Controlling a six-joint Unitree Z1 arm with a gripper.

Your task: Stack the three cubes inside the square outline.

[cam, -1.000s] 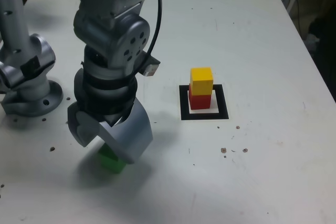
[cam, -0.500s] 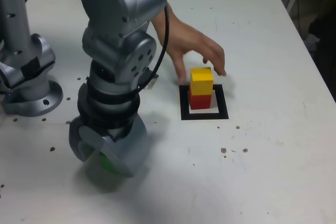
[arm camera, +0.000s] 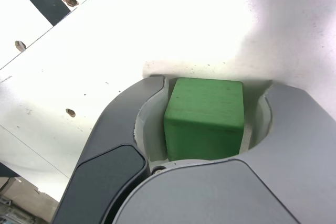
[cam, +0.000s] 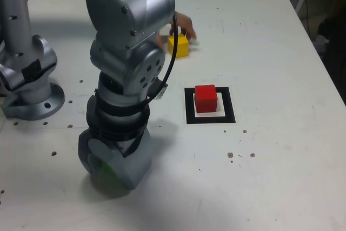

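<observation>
White table (cam: 270, 36) with dark specks; dim room beyond far edge; grey metal post base (cam: 32, 93)

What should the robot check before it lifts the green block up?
1. Green cube sits between the jaws of the gripper: ok.
2. Jaws squeezed tight on it: cannot tell; a small gap shows at one side in the wrist view.
3. Red cube inside the square outline: ok.
4. Yellow cube on top of the red one: not ok; it lies on the table far behind the outline, with a person's hand at it.
5. Hand clear of the stacking spot: ok for now, though it is close to the arm.
</observation>
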